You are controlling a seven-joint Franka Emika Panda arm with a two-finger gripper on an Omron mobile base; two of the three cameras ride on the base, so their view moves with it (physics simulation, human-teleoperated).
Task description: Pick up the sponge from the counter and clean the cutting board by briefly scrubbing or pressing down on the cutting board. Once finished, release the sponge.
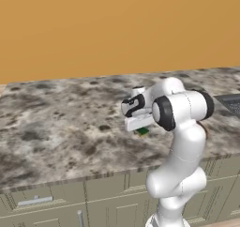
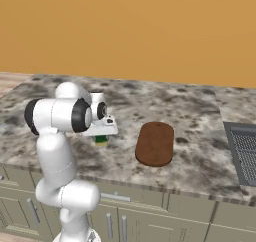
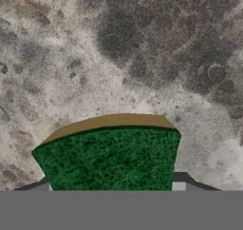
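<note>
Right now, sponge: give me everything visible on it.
The sponge is a small rectangular block with a rough dark green top over a yellow-tan lower layer. It is held above the mottled stone counter, green side up, in the gripper, left of the cutting board in the right base view and clear of it. The fingers clamp it by its sides.

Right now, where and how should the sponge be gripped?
Keep the sponge gripped across its two side faces, from above: it is already held above the counter, green top up, in the gripper.
</note>
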